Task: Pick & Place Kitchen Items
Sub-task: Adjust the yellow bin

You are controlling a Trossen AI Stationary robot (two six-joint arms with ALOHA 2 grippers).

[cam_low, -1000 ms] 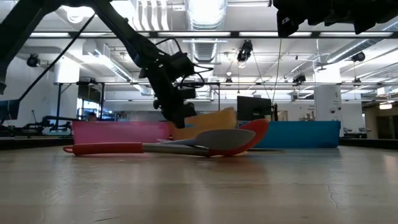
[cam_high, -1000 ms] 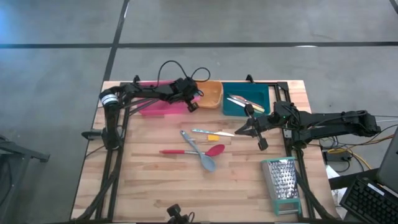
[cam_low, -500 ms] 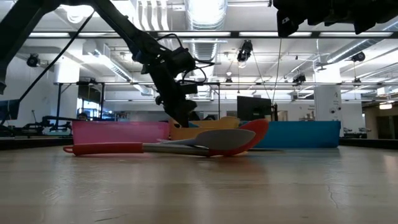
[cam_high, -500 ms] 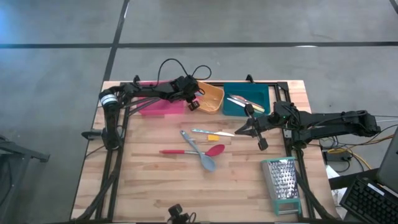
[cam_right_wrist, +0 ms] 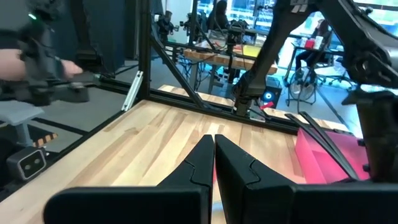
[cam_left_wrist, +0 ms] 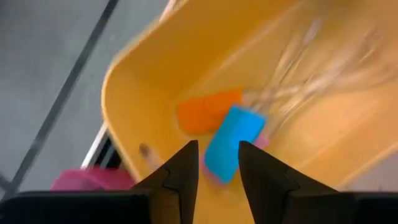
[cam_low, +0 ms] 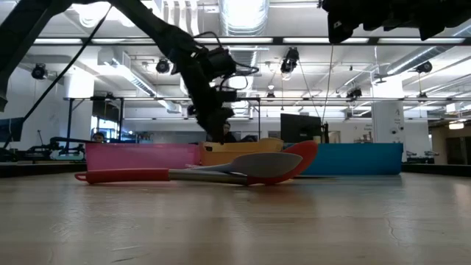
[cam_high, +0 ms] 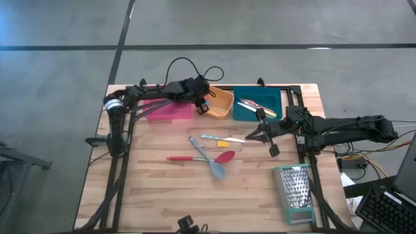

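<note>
My left gripper hangs at the orange bin's left rim, between it and the pink bin. Its fingers stand a little apart with nothing between them. Inside the orange bin lie a small blue piece and an orange piece. On the table lie a red spatula, a grey spoon across it, and a slim utensil with a yellow piece. My right gripper is shut and empty, right of these.
A teal bin holding several utensils stands at the far right. A metal grater with green trim lies at the near right. People and desks show beyond the table's far side.
My left gripper has risen and gone slightly toward the far edge. The orange bin has turned about beside it, and its raised side has come down level.
</note>
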